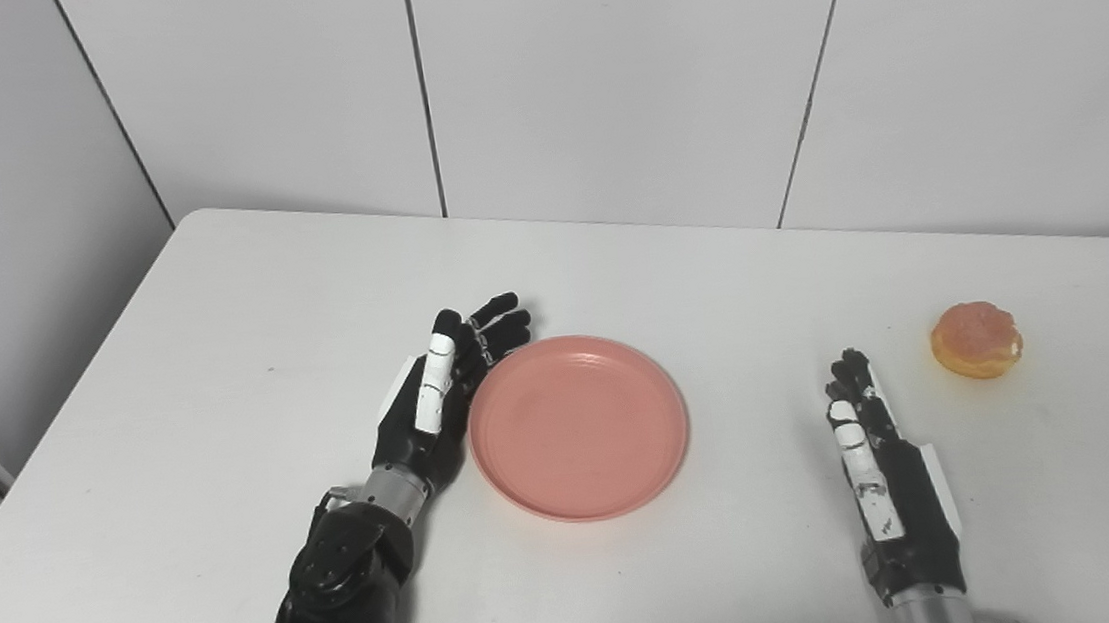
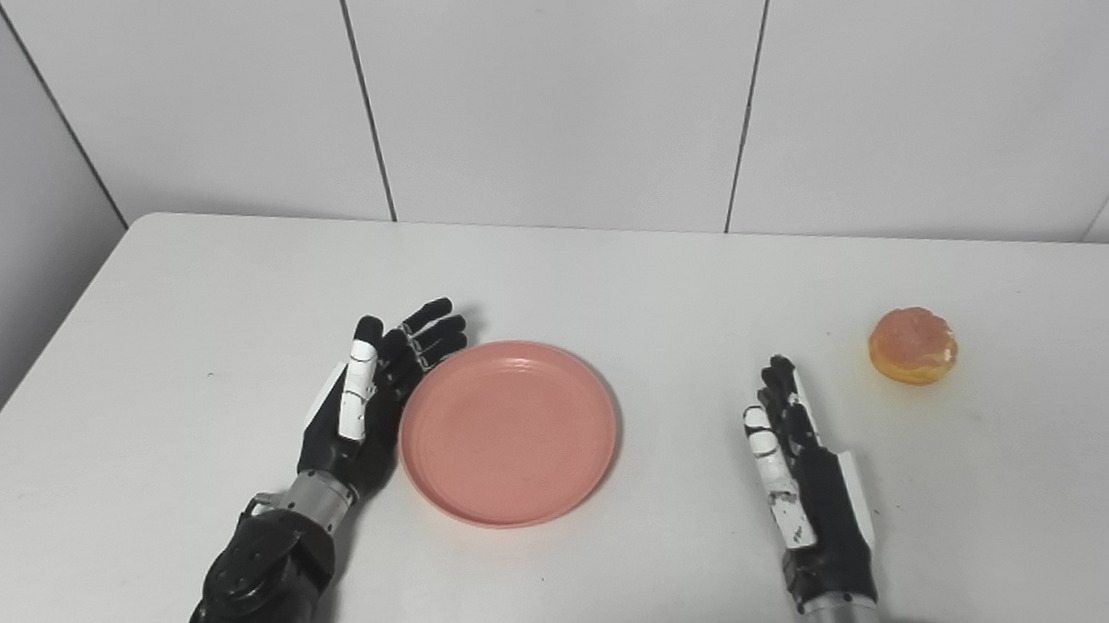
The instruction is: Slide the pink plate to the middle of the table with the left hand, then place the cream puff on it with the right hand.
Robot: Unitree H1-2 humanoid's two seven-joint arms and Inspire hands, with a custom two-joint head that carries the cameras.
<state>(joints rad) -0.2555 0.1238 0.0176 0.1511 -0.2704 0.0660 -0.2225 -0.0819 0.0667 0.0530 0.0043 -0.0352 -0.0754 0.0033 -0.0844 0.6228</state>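
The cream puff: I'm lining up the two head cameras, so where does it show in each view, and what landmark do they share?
Left eye view: the cream puff lies on the table at far right, just beyond and right of the right hand.
Right eye view: it sits further in from the right edge, same height.
Shared landmark: the pink plate, near the centre in the left view, left of centre in the right.
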